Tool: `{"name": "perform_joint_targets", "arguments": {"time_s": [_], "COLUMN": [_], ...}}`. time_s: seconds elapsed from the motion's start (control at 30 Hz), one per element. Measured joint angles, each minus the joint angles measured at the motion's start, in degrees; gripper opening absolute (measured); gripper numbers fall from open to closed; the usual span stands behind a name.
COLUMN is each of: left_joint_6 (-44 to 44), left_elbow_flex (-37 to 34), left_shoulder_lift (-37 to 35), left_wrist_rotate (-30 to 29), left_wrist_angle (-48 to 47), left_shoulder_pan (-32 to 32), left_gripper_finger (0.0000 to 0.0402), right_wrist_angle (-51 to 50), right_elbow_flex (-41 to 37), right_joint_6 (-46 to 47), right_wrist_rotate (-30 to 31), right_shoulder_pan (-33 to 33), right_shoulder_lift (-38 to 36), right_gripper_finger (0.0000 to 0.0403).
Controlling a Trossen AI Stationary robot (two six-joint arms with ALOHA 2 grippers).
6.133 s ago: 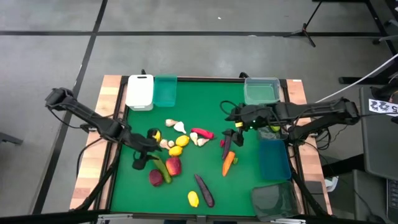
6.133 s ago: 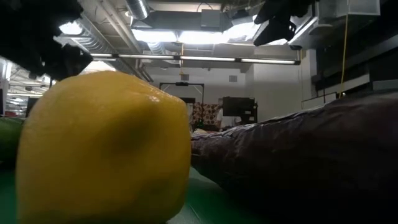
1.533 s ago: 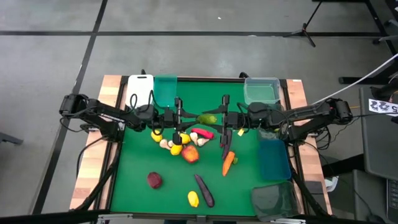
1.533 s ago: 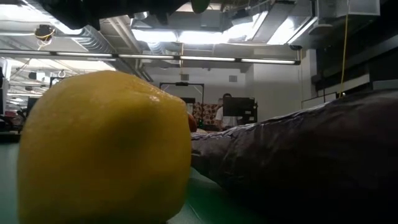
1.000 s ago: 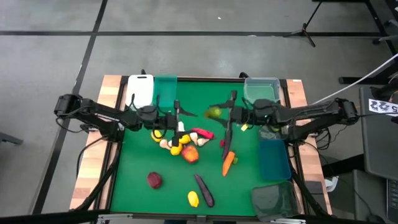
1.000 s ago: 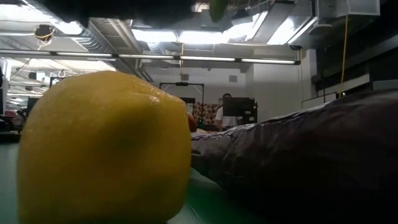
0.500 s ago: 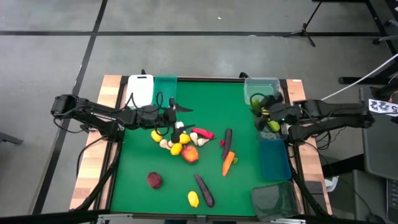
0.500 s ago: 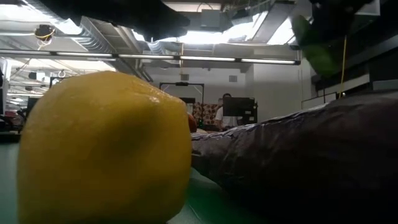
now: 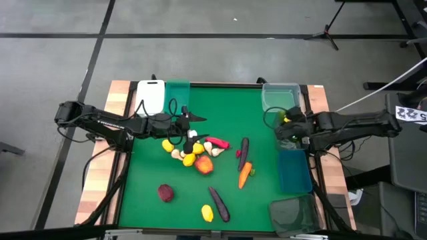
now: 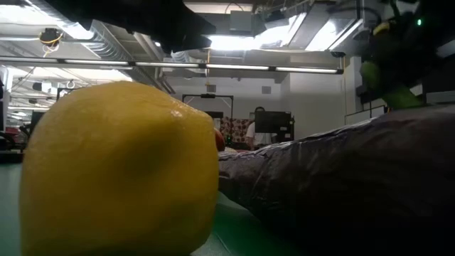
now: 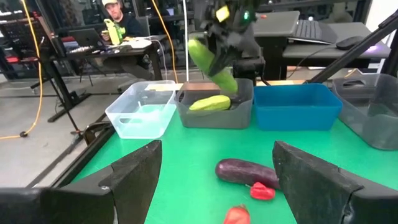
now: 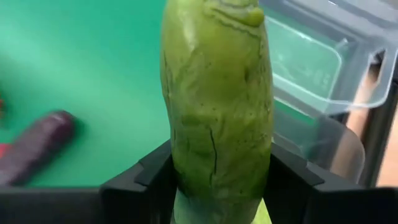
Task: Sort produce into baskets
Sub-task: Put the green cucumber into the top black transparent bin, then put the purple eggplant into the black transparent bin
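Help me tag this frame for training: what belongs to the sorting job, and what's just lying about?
Job: cucumber in right gripper, grey bin, blue bin, clear bin, eggplant, lemon.
Lying about: laptop, person, yellow cable.

A lemon (image 10: 121,171) and an eggplant (image 10: 341,185), sitting close to the low camera, are blocking nearly all of the table in that view. In the right wrist view a cucumber (image 12: 217,106) is covering the gap between the fingers and running off the bottom edge. In the high view the right gripper (image 9: 291,127) is hiding the grey bin beneath it. The garlic bulbs (image 9: 179,153) are blurring together, too small to count.
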Motion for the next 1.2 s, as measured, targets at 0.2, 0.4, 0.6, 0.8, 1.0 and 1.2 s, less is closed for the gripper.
{"name": "perform_joint_targets", "arguments": {"time_s": [0.2,0.4,0.6,0.8,1.0,1.2], "left_joint_6": [0.02,-0.48,-0.53,-0.59,-1.35,-4.61], "left_elbow_flex": [0.0,0.0,0.0,0.0,0.0,0.0], "left_shoulder_lift": [0.0,0.0,0.0,0.0,0.0,0.0], "left_wrist_rotate": [-0.04,-0.09,-0.11,-0.11,-0.1,-0.09], "left_wrist_angle": [0.04,0.04,0.03,-0.34,-4.58,-8.64], "left_shoulder_pan": [0.02,0.0,0.01,0.0,-0.09,-0.09], "left_gripper_finger": [0.0301,0.0301,0.0301,0.0301,0.0301,0.0301], "right_wrist_angle": [0.52,3.25,3.89,10.79,30.14,31.78], "right_elbow_flex": [-5.46,-7.86,-7.06,1.43,4.82,4.73], "right_joint_6": [0.85,0.33,0.23,-9.64,-22.27,-17.45], "right_wrist_rotate": [-1.11,-3.75,-2.11,-1.39,-6.99,-8.43], "right_shoulder_pan": [0.02,0.02,0.02,0.04,0.04,0.04], "right_shoulder_lift": [0.52,1.1,1.18,1.09,3.1,14.34], "right_gripper_finger": [0.0198,0.0237,0.0293,0.03,0.0294,0.0293]}}
